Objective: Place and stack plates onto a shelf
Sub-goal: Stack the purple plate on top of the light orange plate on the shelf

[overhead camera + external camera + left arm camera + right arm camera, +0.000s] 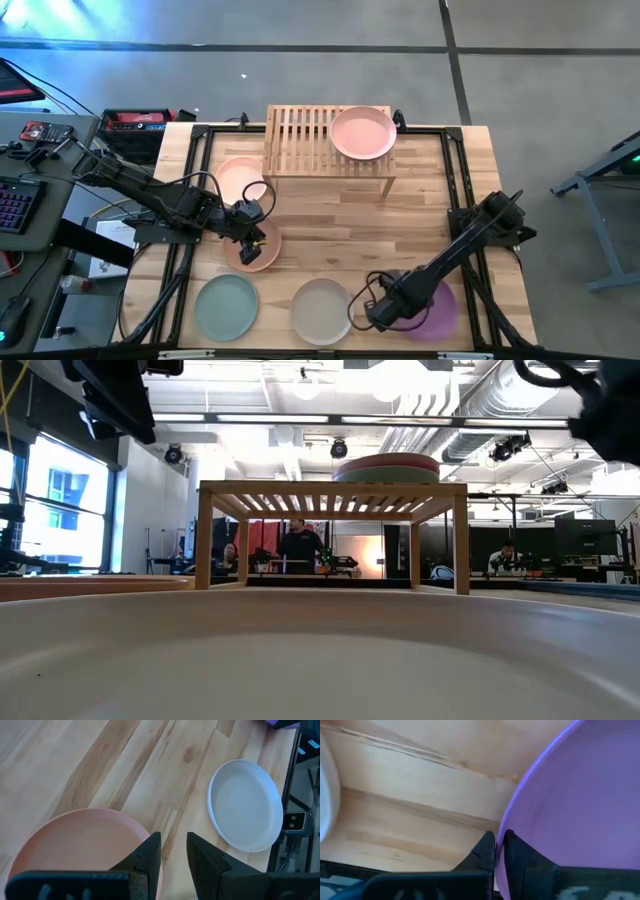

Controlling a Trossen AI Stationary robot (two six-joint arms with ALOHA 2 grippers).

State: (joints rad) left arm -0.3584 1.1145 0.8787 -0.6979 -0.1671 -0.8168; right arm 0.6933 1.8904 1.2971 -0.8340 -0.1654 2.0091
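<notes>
A: Shelf orientation, plate count?

B: Its long axis ran across the table's far edge. One stack on it; five plates nearer me. My right gripper had clamped the purple plate rim; left gripper jaws apart over the peach plate.

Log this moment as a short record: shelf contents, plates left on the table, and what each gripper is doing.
shelf: pink plate on its right half, left half bare
table: pale pink plate, peach plate, green plate, beige plate, purple plate
left gripper: high over the peach plate, jaws part open
right gripper: shut on the purple plate's rim
</notes>
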